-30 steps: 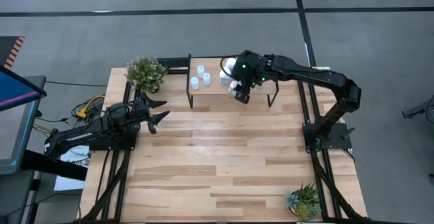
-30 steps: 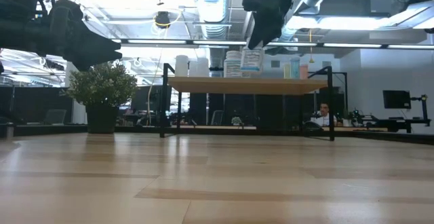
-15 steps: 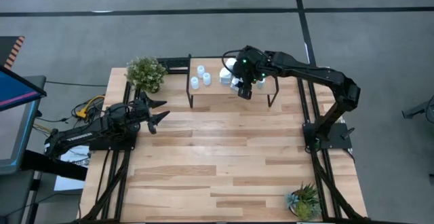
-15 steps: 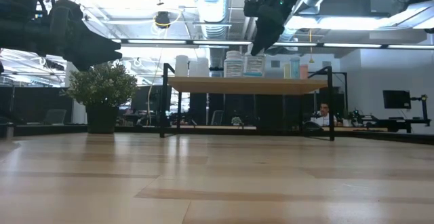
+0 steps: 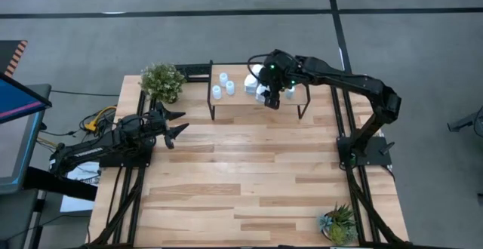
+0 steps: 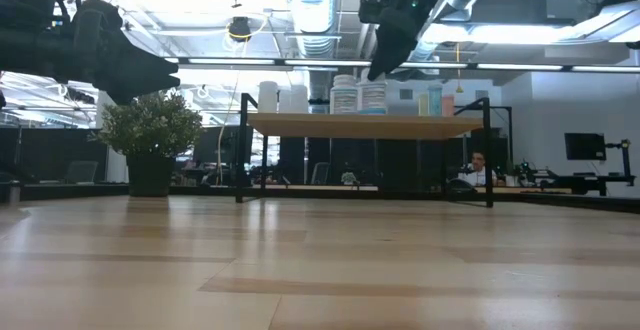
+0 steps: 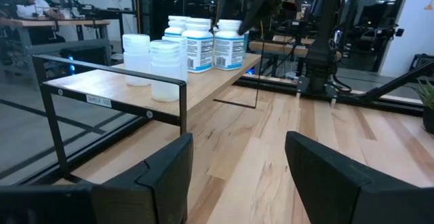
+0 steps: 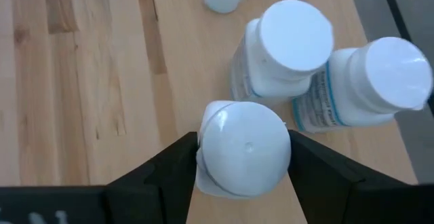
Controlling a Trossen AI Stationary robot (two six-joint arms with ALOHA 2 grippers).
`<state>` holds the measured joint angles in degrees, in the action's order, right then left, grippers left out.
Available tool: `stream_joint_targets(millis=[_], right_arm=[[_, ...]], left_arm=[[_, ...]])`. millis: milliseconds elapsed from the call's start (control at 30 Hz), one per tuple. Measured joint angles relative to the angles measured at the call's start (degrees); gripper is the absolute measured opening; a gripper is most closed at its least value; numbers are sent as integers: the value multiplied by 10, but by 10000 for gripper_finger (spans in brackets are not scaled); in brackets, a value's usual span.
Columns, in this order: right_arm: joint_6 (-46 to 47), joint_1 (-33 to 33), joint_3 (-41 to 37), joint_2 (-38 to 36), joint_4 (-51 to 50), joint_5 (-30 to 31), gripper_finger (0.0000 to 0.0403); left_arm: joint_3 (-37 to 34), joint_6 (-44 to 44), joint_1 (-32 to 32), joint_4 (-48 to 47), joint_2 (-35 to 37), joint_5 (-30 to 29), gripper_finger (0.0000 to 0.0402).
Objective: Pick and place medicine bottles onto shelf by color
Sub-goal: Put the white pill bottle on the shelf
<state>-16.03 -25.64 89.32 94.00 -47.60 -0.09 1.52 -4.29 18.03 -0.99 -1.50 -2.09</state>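
Above the light-wood, black-legged shelf [image 5: 245,98], the right gripper [image 8: 242,157] straddled a white-capped cylindrical medicine bottle [image 8: 244,146] standing beside two others, fingers apparently just slackened; a straight, vertical lift would avoid toppling neighbours.

The shelf [image 5: 241,98] stands at the table's [image 5: 249,181] far edge, bearing three white bottles [image 7: 201,43] and pale-blue ones [image 5: 223,84]. Two plants [image 5: 162,81] sit on the table's corners.

right gripper [image 5: 272,98]: apparently parted, extended | left gripper [image 5: 175,124]: parted, parked
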Motion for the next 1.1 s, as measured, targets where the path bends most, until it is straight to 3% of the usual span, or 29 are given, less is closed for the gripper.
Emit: stream_joint_targets(millis=[500, 733, 933, 1100], right_arm=[[-25, 2, 0, 0, 22, 18, 240], [-44, 7, 54, -1, 12, 18, 240], [24, 34, 130, -2, -80, 18, 238], [95, 64, 136, -1, -208, 17, 219]], left_arm=[[0, 0, 0, 0, 0, 0, 222], [0, 0, 0, 0, 0, 0, 222], [0, 0, 0, 0, 0, 0, 222], [0, 0, 0, 0, 0, 0, 222]])
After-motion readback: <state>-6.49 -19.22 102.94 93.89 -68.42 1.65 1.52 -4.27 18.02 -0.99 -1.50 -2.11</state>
